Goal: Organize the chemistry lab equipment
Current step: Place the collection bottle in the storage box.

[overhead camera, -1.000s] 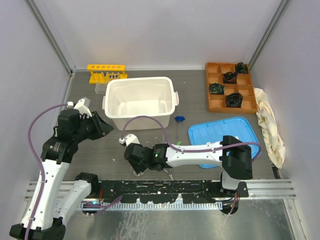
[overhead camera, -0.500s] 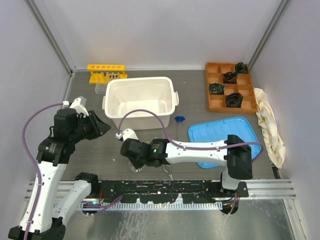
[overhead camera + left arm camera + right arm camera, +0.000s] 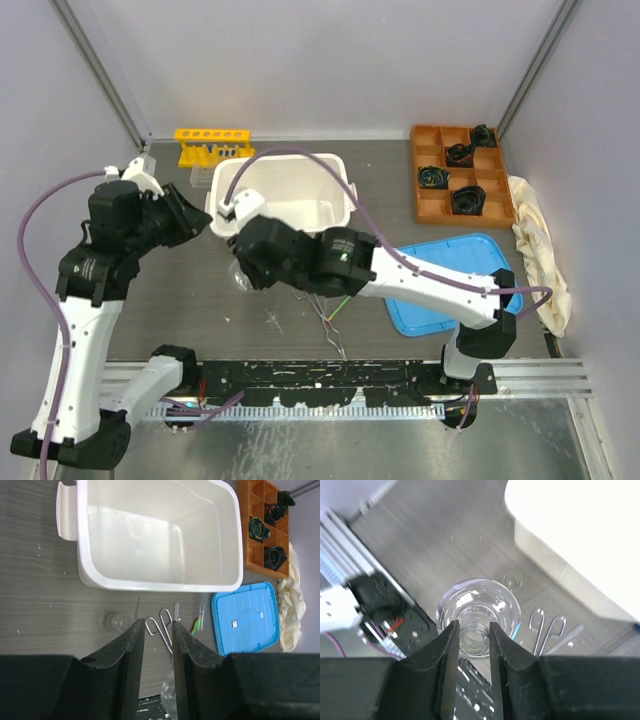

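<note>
While the right claw (image 3: 472,630) squeezes the neck of a clear flask (image 3: 480,605) up above the table, near the white tub (image 3: 150,585), the left claw (image 3: 157,630) hangs narrow and empty.

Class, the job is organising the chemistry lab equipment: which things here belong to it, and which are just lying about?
Belongs: flask in right gripper, second flask, metal tongs, green spatula, yellow rack, clear rack.
Lying about: orange tray, black objects, cream cloth.
</note>
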You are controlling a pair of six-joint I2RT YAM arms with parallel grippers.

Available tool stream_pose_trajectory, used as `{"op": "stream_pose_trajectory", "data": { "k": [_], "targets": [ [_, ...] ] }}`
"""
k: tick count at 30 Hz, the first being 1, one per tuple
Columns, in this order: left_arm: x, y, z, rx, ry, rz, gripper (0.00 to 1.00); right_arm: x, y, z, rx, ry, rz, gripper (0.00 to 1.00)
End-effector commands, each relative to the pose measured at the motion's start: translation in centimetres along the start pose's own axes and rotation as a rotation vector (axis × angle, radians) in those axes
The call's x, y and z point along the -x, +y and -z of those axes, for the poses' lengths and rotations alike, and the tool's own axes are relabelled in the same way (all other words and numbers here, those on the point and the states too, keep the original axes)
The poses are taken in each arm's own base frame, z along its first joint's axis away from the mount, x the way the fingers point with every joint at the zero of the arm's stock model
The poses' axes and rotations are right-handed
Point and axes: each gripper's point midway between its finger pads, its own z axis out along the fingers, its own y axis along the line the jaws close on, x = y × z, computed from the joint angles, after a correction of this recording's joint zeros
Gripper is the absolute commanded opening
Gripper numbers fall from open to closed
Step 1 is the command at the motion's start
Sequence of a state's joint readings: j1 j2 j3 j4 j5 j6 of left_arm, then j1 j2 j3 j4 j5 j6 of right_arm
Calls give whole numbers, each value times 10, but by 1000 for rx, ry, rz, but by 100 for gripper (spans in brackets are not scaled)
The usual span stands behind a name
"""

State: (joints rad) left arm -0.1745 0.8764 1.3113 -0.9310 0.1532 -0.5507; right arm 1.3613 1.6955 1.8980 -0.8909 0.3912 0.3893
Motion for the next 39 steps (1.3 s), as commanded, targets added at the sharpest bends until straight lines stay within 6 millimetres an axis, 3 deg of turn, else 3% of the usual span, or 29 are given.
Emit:
{"op": "stream_pose_trajectory", "data": {
  "k": [1,6,13,17,24,29,34,39],
  "targets": [
    [35,-12,-27,0,-43,-7,30,84,-41,29,-51,-178,-19,1],
    [57,-9,-68,54,-14,-49,29,134,-104,2,-79,-225,-57,1],
    [87,-20,-128,35,-19,-23,27,164,-170,-66,-104,-246,-36,1],
    [95,-32,-157,19,67,2,25,160,-197,-104,-98,-232,-79,1],
    [106,-36,-173,41,104,10,22,139,-211,-136,-115,-171,-113,1],
    [82,-19,-184,72,143,34,23,128,-236,-155,-171,-155,-131,1],
    [68,-12,-187,77,169,35,23,113,-276,-163,-216,-116,-196,1],
    [58,-8,-189,77,192,29,24,99,-283,-165,-203,-71,-201,1]
  ]
}}
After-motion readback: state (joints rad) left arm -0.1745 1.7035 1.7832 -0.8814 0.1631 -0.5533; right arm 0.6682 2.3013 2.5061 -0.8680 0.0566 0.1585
